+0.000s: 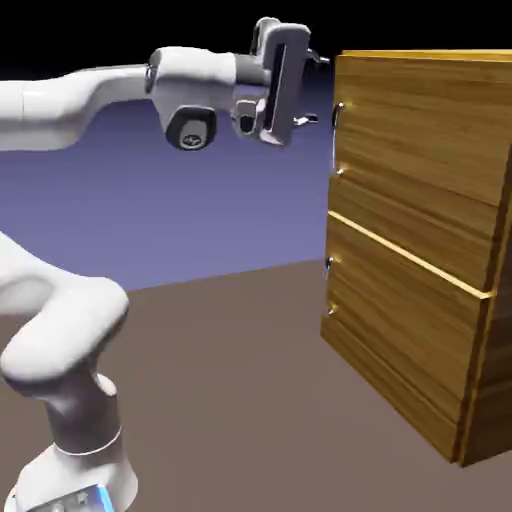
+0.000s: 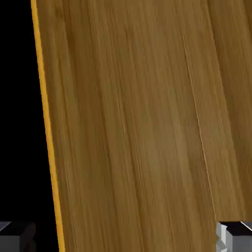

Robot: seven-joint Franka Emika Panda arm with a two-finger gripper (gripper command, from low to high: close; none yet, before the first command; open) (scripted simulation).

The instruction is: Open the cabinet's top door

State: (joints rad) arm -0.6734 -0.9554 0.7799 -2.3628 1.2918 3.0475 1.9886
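Cabinet (image 1: 410, 240) stands upright on the brown worktop (image 1: 225, 390), to the exterior view's right of the arm (image 1: 195, 80). Golden-brown wood, darker streaks, grain running across the front; bright yellowish strips along the cabinet's top edge and at the seam between the two front panels. Top door (image 1: 420, 155) is the upper panel of the cabinet front, larger than the lower panel (image 1: 400, 325), and looks shut, flush with the front. Its handle (image 1: 334, 140) is a slim silver upright bar at the cabinet edge nearest the arm. Lower panel has small shiny fittings at that same edge.

Claw (image 1: 315, 90) is wide open, nothing between the fingers, level with the upper part of the cabinet, just off it and apart from the handle. Fingers point at the cabinet.

Hard to see: handle is nearly edge-on, so its bar is thin against the backdrop. Cabinet's far side is cut off by the frame. Part of the arm is cropped too, on the side away from the cabinet. Hand view is mostly cabinet wood, yellowish edge strip, black past it; fingertips only partly in frame.

Markings: small round emblem on the arm joint near the cabinet top, too small to read. Blue-lit panel on the arm base, low and away from the cabinet, cropped and unreadable.
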